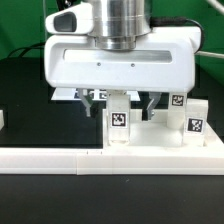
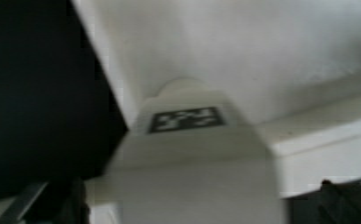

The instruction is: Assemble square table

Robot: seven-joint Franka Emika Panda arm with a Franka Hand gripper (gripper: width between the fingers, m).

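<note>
Gripper (image 1: 119, 104) fingers open around a tagged leg (image 1: 119, 125), upright just above the low rail (image 1: 110, 157), at the near left corner of the square top (image 2: 248, 50). Leg-fitting step underway, likely; next calls for aligning leg with a corner socket.

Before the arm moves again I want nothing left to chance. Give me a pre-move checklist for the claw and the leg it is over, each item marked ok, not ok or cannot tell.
1. Leg between the fingers: ok. The tagged leg stands between the claw fingers in the exterior view.
2. Grip actually closed on it: not ok. The fingers are open around it.
3. Leg upright: ok, it stands vertical.
4. Tag readable: ok, it faces the wrist view.
5. Leg seated in the table top: cannot tell, the joint is hidden.
6. Other legs clear of the claw: ok, they stand apart toward the exterior view's right.
</note>
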